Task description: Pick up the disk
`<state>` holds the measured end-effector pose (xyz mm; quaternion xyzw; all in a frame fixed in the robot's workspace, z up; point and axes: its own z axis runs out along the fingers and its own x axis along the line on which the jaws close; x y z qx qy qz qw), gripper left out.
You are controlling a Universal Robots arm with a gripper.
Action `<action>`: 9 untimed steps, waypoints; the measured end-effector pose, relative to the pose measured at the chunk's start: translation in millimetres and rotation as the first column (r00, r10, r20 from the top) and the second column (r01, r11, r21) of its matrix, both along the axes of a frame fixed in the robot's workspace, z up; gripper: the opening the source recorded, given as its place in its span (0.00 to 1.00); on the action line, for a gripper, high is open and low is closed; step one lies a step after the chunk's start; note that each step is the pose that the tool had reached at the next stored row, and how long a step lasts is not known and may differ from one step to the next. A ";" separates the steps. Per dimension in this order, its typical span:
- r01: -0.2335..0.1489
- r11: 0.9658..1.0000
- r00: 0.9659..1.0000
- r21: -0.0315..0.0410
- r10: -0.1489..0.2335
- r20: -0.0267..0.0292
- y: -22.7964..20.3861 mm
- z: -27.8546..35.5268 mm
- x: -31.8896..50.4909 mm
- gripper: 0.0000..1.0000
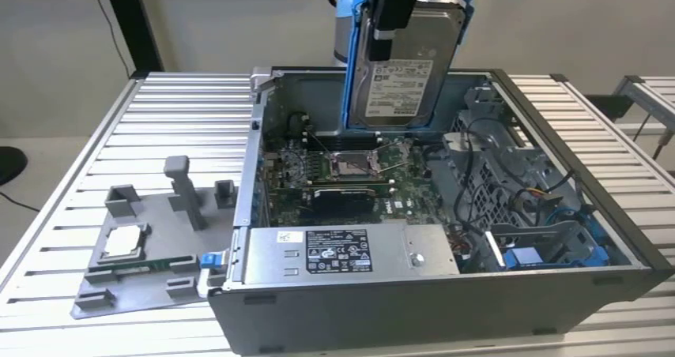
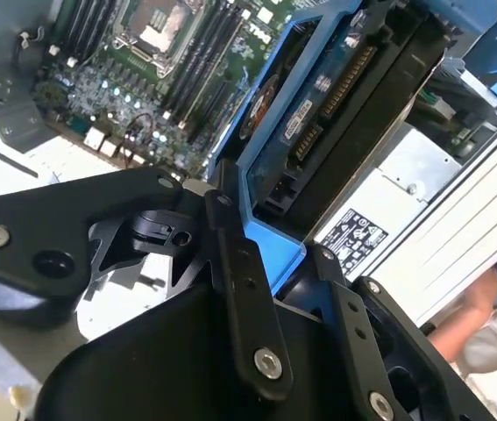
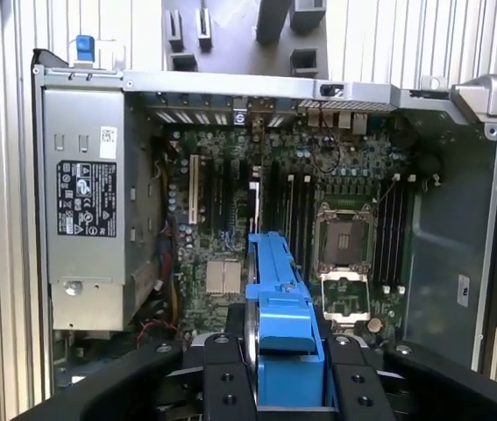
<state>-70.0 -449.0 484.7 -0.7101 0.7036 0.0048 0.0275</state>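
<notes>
We are holding the disk clear of the case, hanging upright above the open board in the exterior view. The gripper is clenched on it: in the first wrist view the two black fingers are pressing on either side of the blue bracket, and in the second wrist view the bracket is sitting between the same dark links.

We are judging the pick as largely done, so the risks are about keeping it.

- We are gripping the plastic bracket rather than the metal body, as far as we can see. If the bracket is flexing, the disk could be slipping inside it or tilting in the grip.
- The disk is hanging directly over the board and its open socket. A drop from here would be landing on exposed pins and memory slots.
- The lower edge of the disk is looking close to the case's far wall in the exterior view. Any sideways swing could be catching that rim or the grey drive cage with its loose cables.
- A person's hand appears to be showing near the case in the second wrist view; we are treating that as a hazard for any quick move.

The power supply and the tray of parts beside the case are lying well apart from the disk.
</notes>
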 end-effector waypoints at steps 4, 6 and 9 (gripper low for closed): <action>0.033 0.999 0.999 -0.007 -0.033 0.000 0.0 -0.2 1.6 0.00; 0.035 0.999 0.999 -0.008 -0.035 0.000 -0.3 -0.8 4.5 0.00; 0.037 0.999 0.999 -0.009 -0.037 0.000 -1.1 -0.9 9.5 0.00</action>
